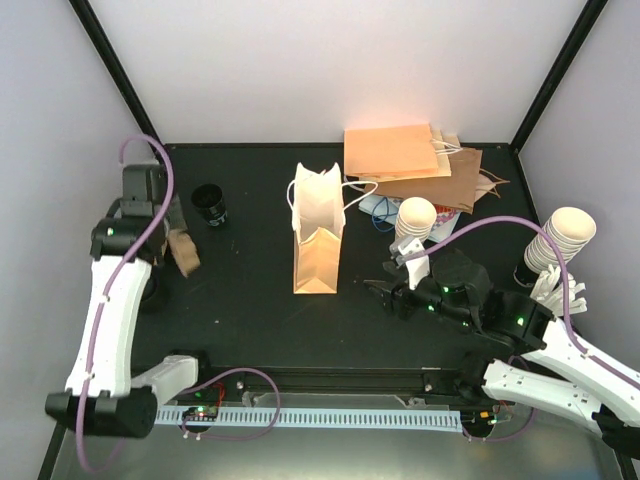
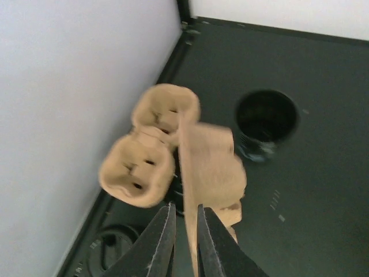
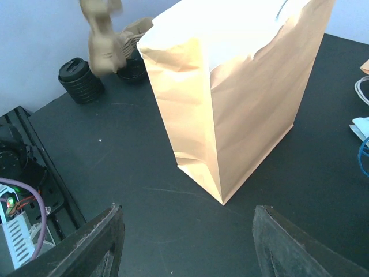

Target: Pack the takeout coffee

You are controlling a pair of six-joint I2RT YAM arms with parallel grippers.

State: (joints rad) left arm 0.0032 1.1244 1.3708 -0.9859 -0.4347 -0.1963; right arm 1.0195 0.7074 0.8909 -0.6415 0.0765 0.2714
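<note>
Left hand, top view: your left hand [image 1: 178, 245] grips a brown pulp carrier [image 1: 185, 257] over the table's [image 1: 250, 320] left side, near a black cylinder [image 1: 210, 205].
Right hand, top view: your right hand [image 1: 385, 285] sits just right of the standing paper bag [image 1: 318, 235], near stacked white cups [image 1: 415, 222].
Left wrist view: your fingers pinch the carrier's edge; another carrier's two cup wells face you.
Right wrist view: your jaws stand wide, with nothing between them; the bag stands upright ahead, and a ribbed black stack [image 3: 81, 81] sits far left.
Takeout coffee: you cannot tell where it is in any view.
</note>
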